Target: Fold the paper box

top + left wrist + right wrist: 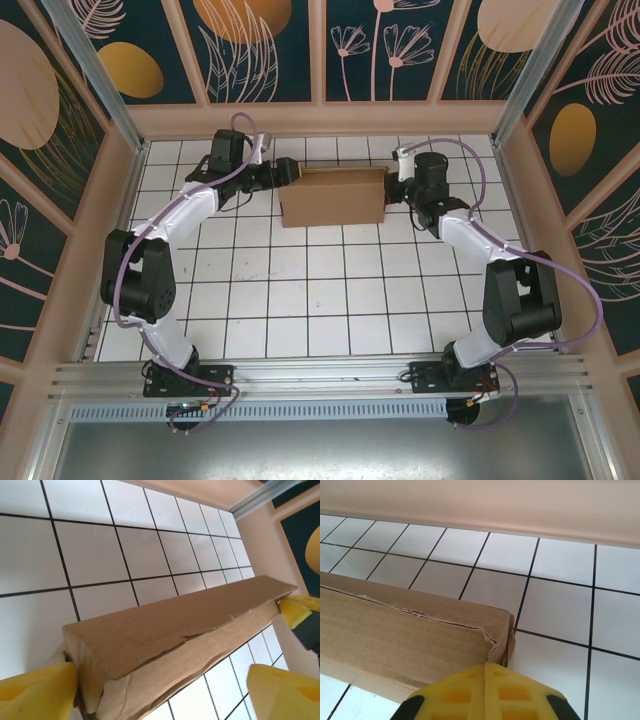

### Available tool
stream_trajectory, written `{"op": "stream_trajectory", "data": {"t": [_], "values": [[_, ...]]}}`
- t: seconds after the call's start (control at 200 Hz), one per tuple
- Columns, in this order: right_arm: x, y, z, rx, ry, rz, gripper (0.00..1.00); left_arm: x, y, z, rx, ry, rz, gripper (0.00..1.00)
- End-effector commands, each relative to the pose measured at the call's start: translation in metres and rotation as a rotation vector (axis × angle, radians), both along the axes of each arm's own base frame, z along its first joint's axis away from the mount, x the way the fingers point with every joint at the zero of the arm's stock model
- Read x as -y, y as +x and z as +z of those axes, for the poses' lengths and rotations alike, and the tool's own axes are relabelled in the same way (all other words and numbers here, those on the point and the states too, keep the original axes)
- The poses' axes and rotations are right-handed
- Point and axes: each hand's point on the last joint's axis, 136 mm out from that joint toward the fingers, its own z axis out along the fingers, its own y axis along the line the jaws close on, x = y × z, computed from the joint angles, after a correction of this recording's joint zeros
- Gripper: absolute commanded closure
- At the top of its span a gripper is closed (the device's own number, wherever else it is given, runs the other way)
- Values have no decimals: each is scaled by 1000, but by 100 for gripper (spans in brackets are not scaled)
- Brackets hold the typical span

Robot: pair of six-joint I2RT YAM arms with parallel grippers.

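Observation:
The paper box (335, 196) lies folded shut on the tiled table at the far middle, a long brown cardboard block with a rough seam along its top. My left gripper (287, 172) is at its left end. In the left wrist view the left gripper (160, 680) is open, its yellow fingers (37, 695) spread wide; the box's (165, 640) end sits between them, against the left finger. My right gripper (393, 190) is at the right end. The right wrist view has the right gripper (485, 667) shut, its tips against the box's (395, 635) end corner.
The pale back wall (320, 118) runs close behind the box, and side walls (118, 200) fence the table. The right gripper's yellow fingers (300, 611) show at the box's far end in the left wrist view. White tiles (320, 290) stretch toward the arm bases.

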Motion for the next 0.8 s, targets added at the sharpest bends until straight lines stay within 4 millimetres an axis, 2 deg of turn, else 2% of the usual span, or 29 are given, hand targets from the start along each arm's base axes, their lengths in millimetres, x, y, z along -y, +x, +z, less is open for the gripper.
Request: {"op": "stream_trajectory", "data": {"t": [0.0, 0.09, 0.1, 0.12, 0.375, 0.465, 0.576, 0.636, 0.751, 0.791, 0.796], "values": [[-11, -13, -4, -4, -11, 61, 100, -1, -1, 11, 22, -18, 34, 3], [-11, -15, -5, -2, -15, 64, 100, 0, 0, 13, 23, -51, 49, 2], [-12, -14, -5, -1, -14, 64, 100, -1, -2, 24, 43, -59, 52, 1], [-11, -15, -6, -3, -17, 64, 100, -2, -2, 29, 51, -61, 61, 2], [-10, -15, -5, 2, -25, 61, 100, -28, -8, 53, 78, 1, 125, 2], [-10, -15, -4, 6, -25, 61, 100, -44, -6, 50, 80, 30, 176, 3], [-10, -16, -4, 4, -24, 65, 100, -56, 3, 43, 52, -27, 243, 13], [-10, -17, -5, 3, -23, 64, 100, -54, 9, 39, 24, -58, 259, 18], [-10, -18, -3, 4, -19, 65, 100, -45, 20, 25, -29, -66, 231, 21], [-10, -18, -2, 4, -19, 66, 100, -44, 21, 26, -28, -72, 221, 22], [-10, -18, -2, 4, -19, 65, 100, -43, 22, 20, -40, -69, 222, 22]]}}
